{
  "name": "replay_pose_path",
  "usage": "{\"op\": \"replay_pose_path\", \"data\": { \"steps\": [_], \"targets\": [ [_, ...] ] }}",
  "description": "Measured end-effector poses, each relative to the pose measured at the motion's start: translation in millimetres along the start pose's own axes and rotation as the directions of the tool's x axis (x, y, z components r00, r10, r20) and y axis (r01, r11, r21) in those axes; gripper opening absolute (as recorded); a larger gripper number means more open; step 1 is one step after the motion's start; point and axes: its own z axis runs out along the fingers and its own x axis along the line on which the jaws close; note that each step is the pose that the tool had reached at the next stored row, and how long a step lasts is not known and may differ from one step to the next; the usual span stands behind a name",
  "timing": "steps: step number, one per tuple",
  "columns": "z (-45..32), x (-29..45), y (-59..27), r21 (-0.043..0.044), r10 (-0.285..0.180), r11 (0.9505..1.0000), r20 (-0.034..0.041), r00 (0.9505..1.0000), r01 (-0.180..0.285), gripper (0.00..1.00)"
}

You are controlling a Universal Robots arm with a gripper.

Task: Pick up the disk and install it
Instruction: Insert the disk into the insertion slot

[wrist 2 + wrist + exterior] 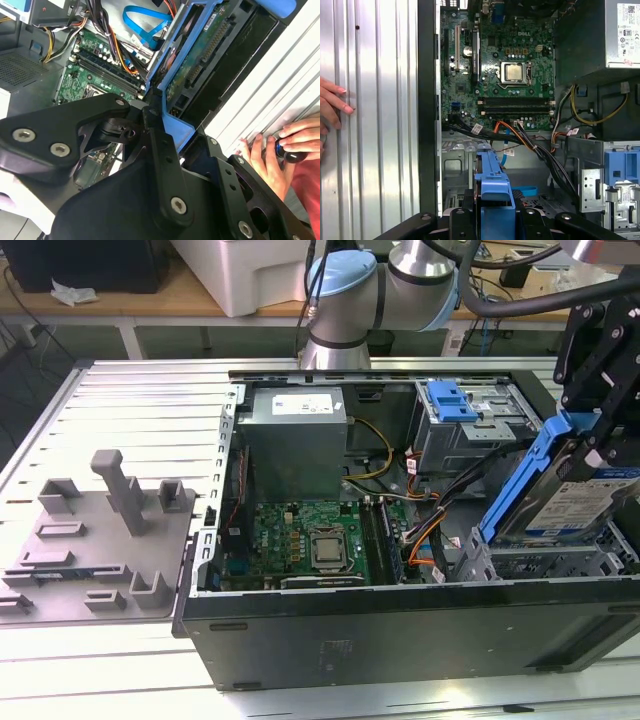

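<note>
1. Exterior view: grips the disk (570, 502) in the gripper (603, 430), closed on the blue carrier bracket around the drive.
2. Holds the disk tilted and clear of the bench (130, 390), label side toward the exterior camera, over the computer case (400, 640) at its corner on the exterior view's right.
3. Hangs just above the grey metal bay (540, 560) in that corner of the computer case; cannot tell whether the lower edge touches it.
4. Near the middle of the computer case: green motherboard (300, 530) with a processor in its socket (328, 548).
5. Against the computer case's far wall: grey power-supply box (295, 440).
6. In the computer case's far corner, behind the disk: drive cage (470, 440) topped by a blue latch piece (450, 400).
7. Across the computer case's floor, short of the disk: orange and black cables (420, 535).
8. Outside the computer case, on the bench at the exterior view's left: grey fixture plate (90, 540) with upright posts.
9. Second wrist view: green circuit board (200, 60) on the disk's underside, black gripper links in front, and a person's hand (262, 160) around a round black object beside the computer case.
</note>
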Motion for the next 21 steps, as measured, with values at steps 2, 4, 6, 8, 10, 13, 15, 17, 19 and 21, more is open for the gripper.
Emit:
{"op": "replay_pose_path", "data": {
  "steps": [2, 4, 6, 8, 10, 13, 15, 17, 19, 21],
  "targets": [
    [0.6, 0.1, 0.0, 0.0001, 0.000, 1.0000, 0.0000, 1.0000, 0.000, 0.37],
    [1.1, 0.1, 0.0, 0.0000, 0.000, 1.0000, 0.0000, 1.0000, 0.000, 0.37],
    [1.7, 0.1, -0.1, 0.0001, 0.000, 1.0000, 0.0001, 1.0000, 0.000, 0.37],
    [2.4, 0.2, -0.1, 0.0001, 0.000, 1.0000, 0.0000, 1.0000, 0.000, 0.37],
    [2.8, 0.2, 0.0, 0.0001, 0.000, 1.0000, 0.0000, 1.0000, 0.000, 0.37],
    [3.8, 0.3, -0.1, 0.0001, 0.000, 1.0000, 0.0001, 1.0000, 0.000, 0.37],
    [4.5, 0.4, -0.1, 0.0000, 0.000, 1.0000, 0.0000, 1.0000, 0.000, 0.37],
    [5.5, 0.4, -0.1, 0.0000, 0.000, 1.0000, 0.0001, 1.0000, 0.000, 0.37],
    [6.7, 0.5, -0.1, 0.0000, 0.000, 1.0000, 0.0000, 1.0000, 0.000, 0.37],
    [7.7, 0.6, -0.1, 0.0001, 0.000, 1.0000, 0.0000, 1.0000, 0.000, 0.37]
  ]
}}
